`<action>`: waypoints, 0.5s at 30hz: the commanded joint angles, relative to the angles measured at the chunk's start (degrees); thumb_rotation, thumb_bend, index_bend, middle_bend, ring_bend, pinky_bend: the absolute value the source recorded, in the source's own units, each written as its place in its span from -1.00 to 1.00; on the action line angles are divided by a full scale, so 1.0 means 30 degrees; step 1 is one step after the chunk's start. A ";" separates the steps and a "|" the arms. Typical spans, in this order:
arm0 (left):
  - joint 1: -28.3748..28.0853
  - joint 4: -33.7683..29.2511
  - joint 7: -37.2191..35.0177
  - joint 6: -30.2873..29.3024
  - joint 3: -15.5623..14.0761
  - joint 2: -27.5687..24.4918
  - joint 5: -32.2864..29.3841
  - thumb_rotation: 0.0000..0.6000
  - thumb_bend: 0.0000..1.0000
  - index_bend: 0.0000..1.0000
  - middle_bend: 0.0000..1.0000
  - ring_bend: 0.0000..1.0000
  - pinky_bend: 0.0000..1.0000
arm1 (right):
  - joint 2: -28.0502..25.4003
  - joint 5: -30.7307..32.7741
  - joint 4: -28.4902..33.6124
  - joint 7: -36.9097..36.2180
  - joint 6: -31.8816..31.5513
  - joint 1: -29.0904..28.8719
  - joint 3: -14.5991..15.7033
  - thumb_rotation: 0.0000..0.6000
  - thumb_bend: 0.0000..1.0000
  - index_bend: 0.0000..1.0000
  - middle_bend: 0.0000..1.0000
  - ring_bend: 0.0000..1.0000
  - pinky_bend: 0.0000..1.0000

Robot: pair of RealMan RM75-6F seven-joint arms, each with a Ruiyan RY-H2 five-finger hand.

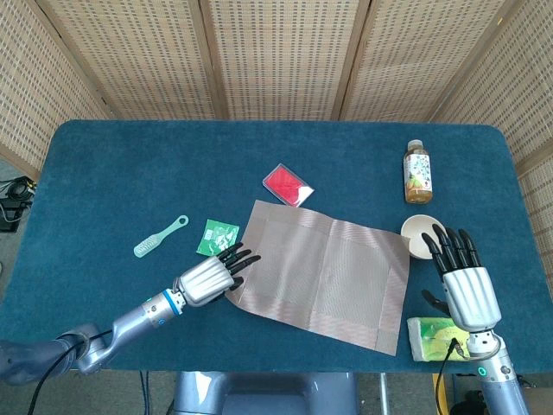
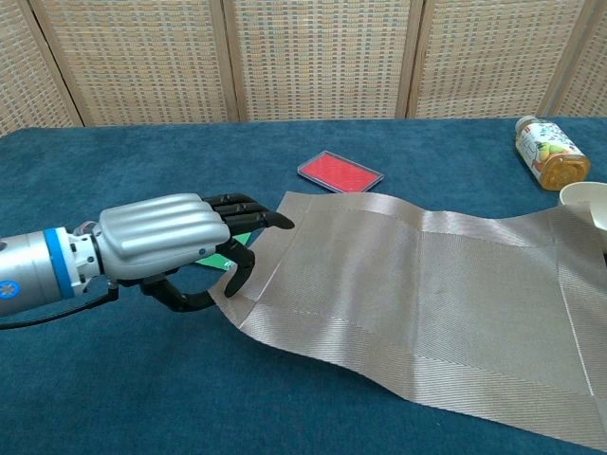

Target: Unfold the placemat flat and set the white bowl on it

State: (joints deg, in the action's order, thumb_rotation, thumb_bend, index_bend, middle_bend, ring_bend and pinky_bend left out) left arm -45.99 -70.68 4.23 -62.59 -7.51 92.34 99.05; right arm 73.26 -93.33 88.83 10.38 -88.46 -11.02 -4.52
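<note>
Placemat [image 1: 318, 273] edge in left hand [image 1: 207, 279]

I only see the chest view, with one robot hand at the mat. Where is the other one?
Observer: The right robot hand is at the table's near right edge, fingers spread, empty.
Operator: Near the bowl?
Observer: Yes, its fingertips reach the bowl's near rim.
Operator: Anything else hidden from me?
Observer: A yellow-green pack lies by the mat's near right corner.
</note>
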 commanded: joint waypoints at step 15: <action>0.2900 -0.7330 0.7397 -0.0188 -0.1616 -0.5422 -0.0887 1.00 0.02 0.56 -1.00 -1.00 -1.00 | -0.0310 -0.1139 0.0569 -0.0016 -0.0891 0.0373 0.0322 1.00 -1.00 -0.97 -1.00 -1.00 -1.00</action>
State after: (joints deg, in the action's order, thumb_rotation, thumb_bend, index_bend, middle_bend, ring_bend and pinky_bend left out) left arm -38.10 -91.95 25.65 -62.77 -11.82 76.99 96.47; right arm 72.36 -96.72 90.51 10.35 -91.10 -9.93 -3.58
